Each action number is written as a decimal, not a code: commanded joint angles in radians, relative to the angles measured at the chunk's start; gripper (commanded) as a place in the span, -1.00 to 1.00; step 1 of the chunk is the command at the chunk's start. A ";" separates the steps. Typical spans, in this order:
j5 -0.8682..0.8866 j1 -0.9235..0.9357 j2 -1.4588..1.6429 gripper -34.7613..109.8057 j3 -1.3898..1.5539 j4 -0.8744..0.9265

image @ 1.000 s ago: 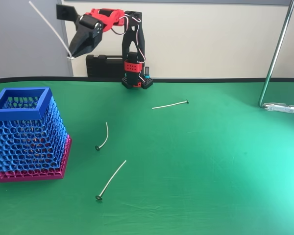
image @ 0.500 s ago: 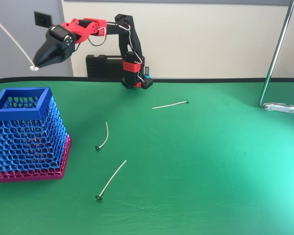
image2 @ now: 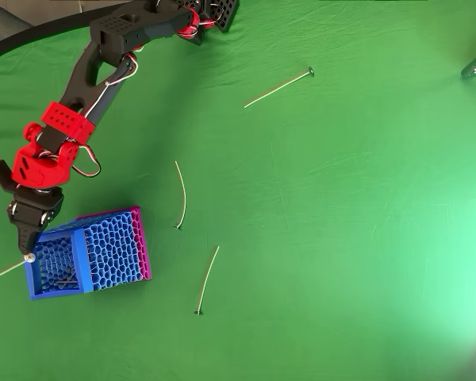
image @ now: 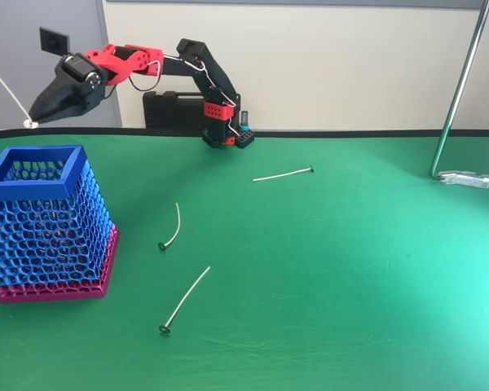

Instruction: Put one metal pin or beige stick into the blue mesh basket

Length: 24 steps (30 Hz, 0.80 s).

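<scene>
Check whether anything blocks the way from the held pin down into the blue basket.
Nothing visible does. The gripper is shut on the pin and hangs above the blue mesh basket; in the overhead view its tip sits over the basket's rim corner. The open top is bare, though most of the pin juts outside past the rim.

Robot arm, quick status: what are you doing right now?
Gripper shut on pin, above the blue mesh basket's rim. Three pins lie on the cloth. Nothing blocks the basket.
</scene>
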 commanded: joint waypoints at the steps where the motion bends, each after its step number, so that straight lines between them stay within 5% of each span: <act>1: -0.002 0.008 -0.014 -0.51 -0.127 0.034; 22: -0.055 0.018 -0.169 -0.51 -0.295 0.029; 24: -0.052 0.015 -0.169 -0.40 -0.296 0.026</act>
